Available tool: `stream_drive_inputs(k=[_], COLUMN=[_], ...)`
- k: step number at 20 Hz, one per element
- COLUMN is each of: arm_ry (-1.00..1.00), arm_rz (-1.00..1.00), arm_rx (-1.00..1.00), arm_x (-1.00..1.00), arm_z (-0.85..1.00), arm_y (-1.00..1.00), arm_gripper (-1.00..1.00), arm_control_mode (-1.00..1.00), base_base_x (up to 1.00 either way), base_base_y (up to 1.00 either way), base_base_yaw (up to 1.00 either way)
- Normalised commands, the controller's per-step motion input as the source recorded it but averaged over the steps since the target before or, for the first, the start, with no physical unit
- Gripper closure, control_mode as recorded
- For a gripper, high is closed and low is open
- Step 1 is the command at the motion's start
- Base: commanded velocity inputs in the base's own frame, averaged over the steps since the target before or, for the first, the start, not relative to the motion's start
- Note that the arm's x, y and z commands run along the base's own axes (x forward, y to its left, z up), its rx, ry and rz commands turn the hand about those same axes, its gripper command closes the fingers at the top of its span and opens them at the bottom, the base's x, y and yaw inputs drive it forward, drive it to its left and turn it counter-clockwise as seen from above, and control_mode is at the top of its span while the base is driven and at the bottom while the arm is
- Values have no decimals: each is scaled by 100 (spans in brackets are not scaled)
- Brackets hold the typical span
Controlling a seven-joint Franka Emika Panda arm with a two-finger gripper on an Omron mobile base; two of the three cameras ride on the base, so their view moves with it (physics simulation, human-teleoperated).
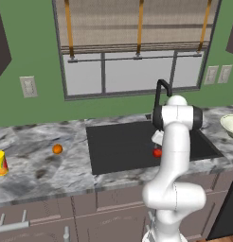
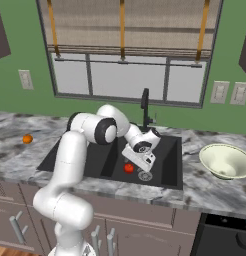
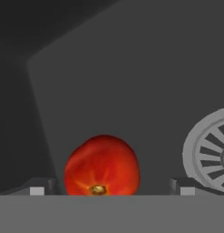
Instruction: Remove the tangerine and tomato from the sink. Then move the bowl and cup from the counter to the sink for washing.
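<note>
- The two-finger white gripper (image 3: 109, 190) stands wide and empty, one fingertip at each side of the small glossy red tomato (image 3: 103, 165), ready to close on it.
- The round metal drain (image 3: 210, 151) lies at 3 o'clock of the tomato, on the floor of the black rectangular sink (image 2: 162, 165).
- The small orange tangerine (image 1: 57, 149) already rests on the grey-white marbled counter (image 1: 38, 175), at 9 o'clock of the sink.

red tomato (image 3: 102, 164) in black sink (image 1: 113, 146) (tangerine (image 1: 57, 149) on counter (image 1: 38, 170)).
</note>
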Motion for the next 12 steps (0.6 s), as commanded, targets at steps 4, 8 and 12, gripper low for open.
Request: stream_drive_inputs(k=[4,8,12], arm_ry=[7,6,2], arm_rz=[1,0,0], arm_rx=[3,2,2], arm_x=[0,0,0], arm_z=[-7,-9,-11], arm_y=[7,11,11], arm_gripper=[-100,-100,-100], arm_control_mode=[-100,-100,-100], base_base_x=[0,0,0], base_base_y=[0,0,0], base_base_yaw=[0,0,0])
